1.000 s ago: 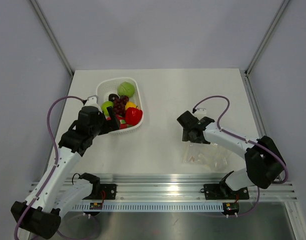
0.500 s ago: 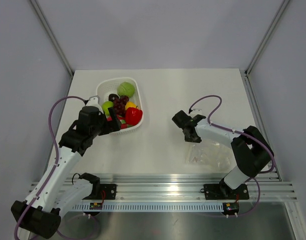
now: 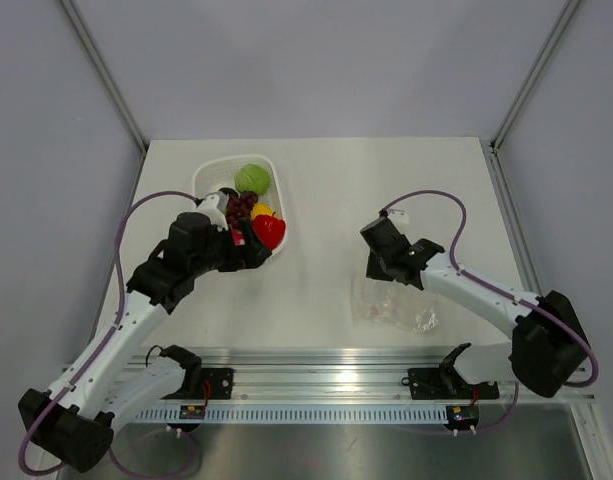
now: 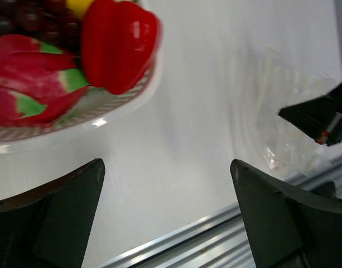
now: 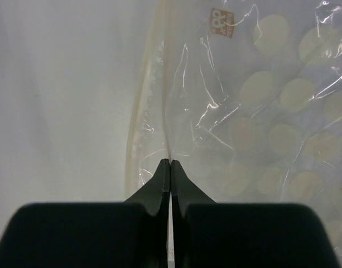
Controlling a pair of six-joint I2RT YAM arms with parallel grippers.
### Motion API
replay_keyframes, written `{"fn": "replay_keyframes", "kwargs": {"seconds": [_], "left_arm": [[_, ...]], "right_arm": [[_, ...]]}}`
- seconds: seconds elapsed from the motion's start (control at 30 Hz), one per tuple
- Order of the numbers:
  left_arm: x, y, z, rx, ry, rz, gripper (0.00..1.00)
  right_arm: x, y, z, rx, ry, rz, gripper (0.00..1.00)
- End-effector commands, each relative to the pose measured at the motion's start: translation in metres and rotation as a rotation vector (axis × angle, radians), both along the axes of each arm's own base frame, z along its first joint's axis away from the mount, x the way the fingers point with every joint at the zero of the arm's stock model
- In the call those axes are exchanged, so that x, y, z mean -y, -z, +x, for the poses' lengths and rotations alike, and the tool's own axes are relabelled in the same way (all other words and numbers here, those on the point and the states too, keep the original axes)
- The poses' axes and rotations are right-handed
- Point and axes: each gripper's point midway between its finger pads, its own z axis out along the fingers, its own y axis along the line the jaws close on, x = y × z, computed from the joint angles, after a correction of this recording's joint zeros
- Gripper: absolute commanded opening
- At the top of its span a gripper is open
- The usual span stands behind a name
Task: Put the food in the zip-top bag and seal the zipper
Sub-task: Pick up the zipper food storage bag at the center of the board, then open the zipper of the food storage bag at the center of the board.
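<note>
Zip-top bag (image 3: 401,310) pinched near the tabletop's (image 3: 386,180) front edge.
My right end effector (image 5: 169,163) is clamped on its film beside the zipper (image 5: 144,111); farther back, my left end effector (image 4: 165,167) gapes wide beside the white basket (image 4: 112,111) holding the food (image 4: 117,42).

- You get bright, even light; shadows fall soft.
- Your left wrist view blurs the red pepper (image 4: 117,44); glare streaks the zip-top bag (image 5: 260,111).

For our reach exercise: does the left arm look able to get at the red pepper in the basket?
Probably yes: the left pincer is open just short of the red pepper, which lies at the basket rim with nothing between them.
</note>
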Motion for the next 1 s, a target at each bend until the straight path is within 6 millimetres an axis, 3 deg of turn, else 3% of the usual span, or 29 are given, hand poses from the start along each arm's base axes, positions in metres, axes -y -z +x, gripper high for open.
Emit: {"fn": "replay_keyframes", "kwargs": {"seconds": [0.0,0.17,0.33,0.37,0.43,0.47,0.6,0.7,0.97], "left_arm": [[0.053,-0.027,-0.007,0.045,0.186,-0.214,0.99],[0.097,-0.024,-0.016,0.012,0.278,-0.351,0.95],[0.141,0.005,-0.022,-0.077,0.334,-0.305,0.92],[0.150,0.001,-0.019,-0.068,0.340,-0.309,0.92],[0.166,0.017,-0.021,-0.098,0.353,-0.263,0.91],[0.171,0.014,-0.018,-0.090,0.353,-0.258,0.91],[0.177,0.033,-0.008,-0.120,0.319,-0.215,0.81],[0.182,0.033,-0.003,-0.112,0.317,-0.228,0.77],[0.206,0.038,0.005,-0.143,0.353,-0.247,0.74]], "right_arm": [[-0.042,-0.037,0.001,0.111,-0.161,0.218,0.00],[-0.052,-0.059,-0.004,0.155,-0.210,0.301,0.00],[-0.063,-0.072,-0.008,0.168,-0.249,0.351,0.00],[-0.065,-0.074,-0.009,0.168,-0.256,0.353,0.00],[-0.068,-0.076,-0.011,0.165,-0.264,0.356,0.00],[-0.070,-0.077,-0.012,0.164,-0.273,0.356,0.00],[-0.069,-0.082,-0.018,0.170,-0.280,0.366,0.00],[-0.067,-0.086,-0.023,0.172,-0.284,0.375,0.00],[-0.070,-0.090,-0.028,0.162,-0.291,0.403,0.00]]}}
